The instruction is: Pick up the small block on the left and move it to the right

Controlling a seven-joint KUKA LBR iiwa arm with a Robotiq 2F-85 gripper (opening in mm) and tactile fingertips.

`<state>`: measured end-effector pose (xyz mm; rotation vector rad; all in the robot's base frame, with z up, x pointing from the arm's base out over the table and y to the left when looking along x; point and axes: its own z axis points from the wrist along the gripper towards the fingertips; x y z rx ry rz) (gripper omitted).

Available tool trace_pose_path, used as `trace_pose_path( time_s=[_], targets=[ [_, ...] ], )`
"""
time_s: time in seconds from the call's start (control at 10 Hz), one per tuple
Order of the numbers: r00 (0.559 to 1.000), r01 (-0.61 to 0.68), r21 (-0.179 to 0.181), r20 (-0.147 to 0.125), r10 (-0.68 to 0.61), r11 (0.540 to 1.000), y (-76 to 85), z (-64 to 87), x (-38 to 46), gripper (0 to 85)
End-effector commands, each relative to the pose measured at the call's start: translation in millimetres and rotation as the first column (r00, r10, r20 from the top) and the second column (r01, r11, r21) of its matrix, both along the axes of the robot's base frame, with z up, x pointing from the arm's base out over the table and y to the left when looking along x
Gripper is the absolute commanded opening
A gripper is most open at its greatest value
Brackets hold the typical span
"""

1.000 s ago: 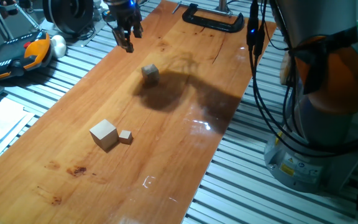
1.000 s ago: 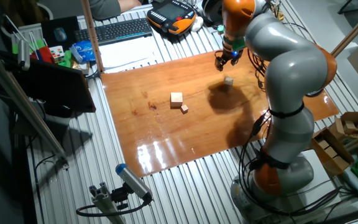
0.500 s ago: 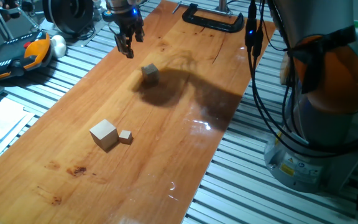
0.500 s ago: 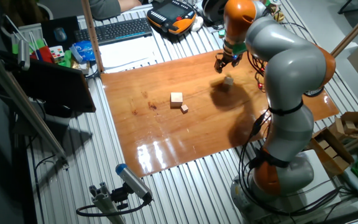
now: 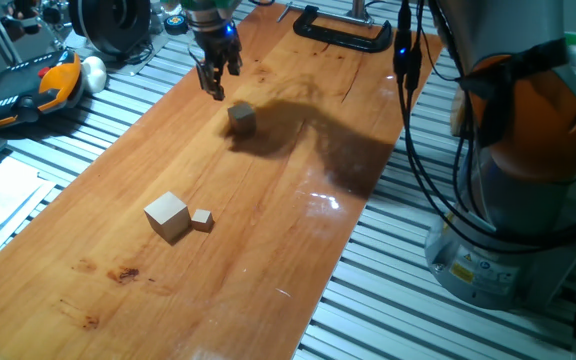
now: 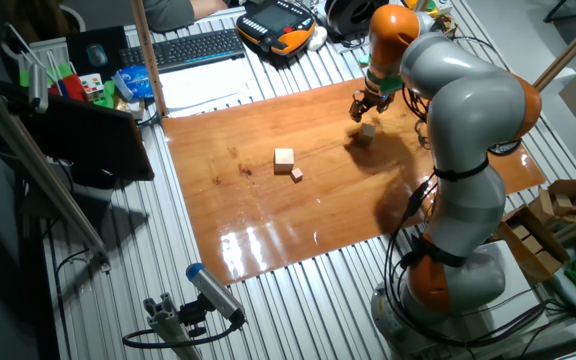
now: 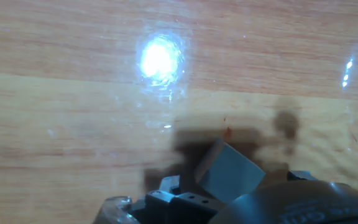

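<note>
Gripper: your gripper (image 5: 213,85) hangs fingers-down over the far end of the board, just beyond the small block; the fingers are wide open and nothing is between them.
Gripper, other fixed view: there it is (image 6: 359,108) at the end of the grey arm (image 6: 458,110), just beside the block.
Small block: one (image 5: 241,118), sitting on the wooden board (image 5: 268,230) in the arm's shadow, untouched. In the hand view it (image 7: 227,172) shows low in the picture, turned corner-on, right by the gripper body.
Other blocks: two, well apart from your gripper toward the near end — one bigger cube (image 5: 167,215) and one tiny cube (image 5: 202,219) touching or just beside its right side.
Block count: three in all on the board.
Clamp: one black clamp (image 5: 343,31) at the far edge.
Pendant: one orange-and-black handset (image 5: 28,90) off the board to the left.
</note>
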<state>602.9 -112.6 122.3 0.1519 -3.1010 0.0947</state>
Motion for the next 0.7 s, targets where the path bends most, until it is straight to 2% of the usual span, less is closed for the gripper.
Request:
trace_pose_path(
  time_s=[0.0, 0.1, 0.3, 0.4, 0.6],
  targets=[
    [1.000, 0.002, 0.006, 0.004, -0.002, 1.000, -1.6, -4.9, -0.9, 84.7],
    [1.000, 0.001, 0.003, 0.007, -0.001, 1.000, -3.7, -10.9, -1.9, 85.0],
    [0.999, 0.004, -0.002, 0.036, -0.004, 1.000, -8.4, -23.5, -4.0, 85.0],
    [0.999, 0.011, -0.008, 0.031, -0.010, 1.000, -9.5, -24.2, -4.4, 85.0],
    [1.000, 0.025, 0.019, 0.014, -0.026, 0.999, -11.0, -25.1, -5.9, 85.0]
  ],
)
